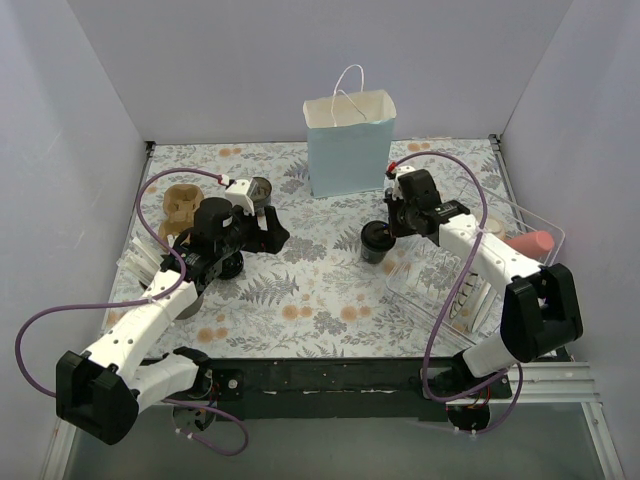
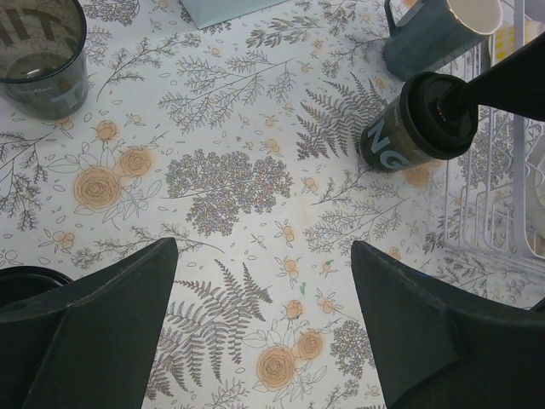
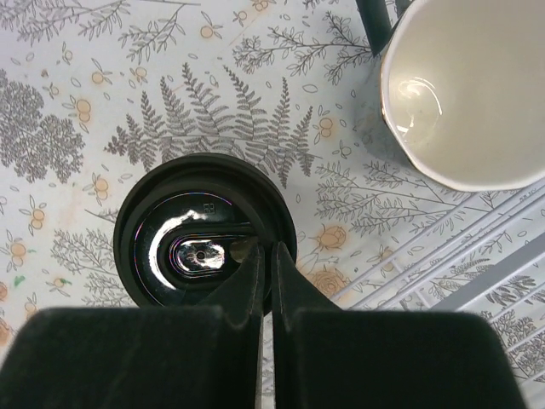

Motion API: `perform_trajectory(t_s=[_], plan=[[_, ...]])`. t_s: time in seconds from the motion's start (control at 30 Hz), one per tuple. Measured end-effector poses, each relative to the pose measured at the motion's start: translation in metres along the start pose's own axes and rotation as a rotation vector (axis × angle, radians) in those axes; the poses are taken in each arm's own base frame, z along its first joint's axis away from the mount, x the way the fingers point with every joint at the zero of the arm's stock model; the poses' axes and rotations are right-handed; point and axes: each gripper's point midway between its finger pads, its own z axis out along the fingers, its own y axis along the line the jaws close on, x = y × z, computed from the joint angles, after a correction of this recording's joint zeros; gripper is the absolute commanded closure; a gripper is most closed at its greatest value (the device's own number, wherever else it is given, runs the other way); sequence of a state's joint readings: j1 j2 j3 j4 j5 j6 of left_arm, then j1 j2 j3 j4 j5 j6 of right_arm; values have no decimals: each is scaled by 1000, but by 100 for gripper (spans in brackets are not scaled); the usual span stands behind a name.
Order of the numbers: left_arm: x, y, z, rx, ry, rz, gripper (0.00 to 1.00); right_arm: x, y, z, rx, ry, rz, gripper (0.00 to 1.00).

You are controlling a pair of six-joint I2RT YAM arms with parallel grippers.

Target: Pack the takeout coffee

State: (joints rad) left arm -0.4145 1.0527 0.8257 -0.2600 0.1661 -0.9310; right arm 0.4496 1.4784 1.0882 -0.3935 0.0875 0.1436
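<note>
- The takeout coffee [image 1: 377, 243] stands upright on the flowered table [image 1: 320, 300], right of the middle. Its black lid is on, and its long axis is vertical.
- The right gripper [image 3: 266, 260] is placed directly above the cup. Its two fingers are pressed together, and their tips lie over the near rim of the lid. The body of the cup is not enclosed by them. It cannot be told whether a thin lip of the lid is nipped between the tips.
- The left gripper [image 2: 264, 247] is held with the fingers spread wide, and nothing is between them. It is well above the table and well apart from the cup, which is seen from it to the upper right.
- The light-blue paper bag [image 1: 350, 150] stands upright with its mouth open to the top. It is found beyond the cup, toward the far wall and a little to the left in the top view. A bare strip of table lies between the two.
- A grey handled mug [image 3: 464, 94] with a white inside is found just beside the cup, on the side of the wire rack [image 2: 502, 196].
- The right arm is judged to be clearly the nearer one. For the coming move, the cup would have to be taken by its sides, raised above the bag's rim, carried away from the arm bases and lowered straight into the mouth.
</note>
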Motion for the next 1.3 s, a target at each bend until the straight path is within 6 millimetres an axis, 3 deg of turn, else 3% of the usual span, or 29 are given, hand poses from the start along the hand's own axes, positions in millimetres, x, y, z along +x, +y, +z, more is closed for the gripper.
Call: perform_trajectory(t_s=[0.1, 0.27, 0.43, 0.53, 0.6, 0.73, 0.83, 0.9, 1.07, 1.23, 1.3], plan=[[0, 0, 0, -3, -1, 0, 17, -5, 0, 6, 1, -18, 19, 96], [-1, 2, 0, -10, -3, -1, 18, -8, -2, 7, 15, -29, 37, 72], [-2, 2, 2, -25, 7, -35, 19, -13, -3, 6, 31, -13, 39, 63], [-24, -2, 9, -41, 2, -83, 21, -24, -2, -1, 28, -24, 37, 57], [-53, -6, 20, -60, -19, -114, 24, -34, 0, -7, 22, -42, 35, 53], [-131, -12, 52, -104, -116, -176, 26, -50, 5, -28, -8, -96, 31, 44], [-182, -12, 82, -141, -187, -215, 28, -58, 10, -49, -42, -141, 21, 28], [-200, -9, 104, -160, -210, -231, 28, -65, 15, -63, -67, -178, 17, 20], [-213, 5, 166, -205, -216, -267, 29, -76, 29, -95, -155, -257, 1, 18], [-192, 27, 219, -267, -176, -294, 32, -75, 36, -99, -201, -257, -22, 18], [-185, 32, 231, -276, -168, -297, 45, -72, 38, -99, -213, -251, -32, 18]])
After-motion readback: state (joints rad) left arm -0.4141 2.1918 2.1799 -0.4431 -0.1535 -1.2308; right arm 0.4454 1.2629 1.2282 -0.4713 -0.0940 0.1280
